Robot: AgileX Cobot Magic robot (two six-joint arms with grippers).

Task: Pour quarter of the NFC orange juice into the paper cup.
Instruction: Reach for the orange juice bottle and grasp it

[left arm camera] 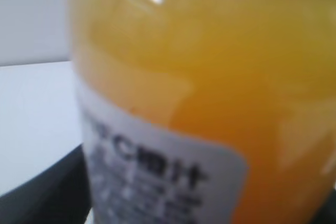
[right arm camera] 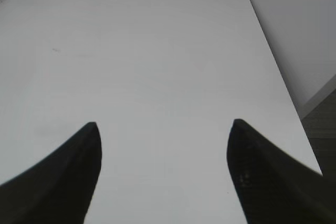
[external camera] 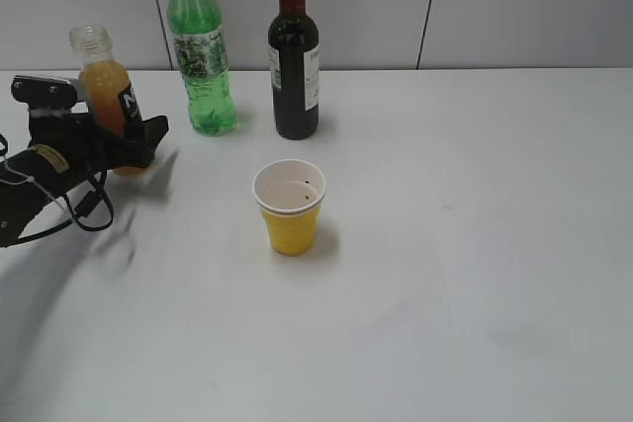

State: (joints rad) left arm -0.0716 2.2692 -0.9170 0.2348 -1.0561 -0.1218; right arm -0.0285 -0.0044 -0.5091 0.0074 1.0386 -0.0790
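Note:
The NFC orange juice bottle (external camera: 104, 76) stands upright and capless at the far left of the white table, orange liquid nearly up to its neck. My left gripper (external camera: 138, 143) is open round its lower half. In the left wrist view the bottle (left arm camera: 210, 77) fills the frame, blurred, with a dark finger (left arm camera: 42, 192) against its side. The yellow paper cup (external camera: 290, 210) stands upright near the middle of the table, to the right of the bottle and apart from it, its white inside showing. My right gripper (right arm camera: 164, 129) is open and empty over bare table; it does not show in the exterior view.
A taller green bottle (external camera: 203, 56) and a dark wine bottle (external camera: 294, 56) stand at the back, behind the cup. The table's right edge (right arm camera: 283, 103) and a grey wall show in the right wrist view.

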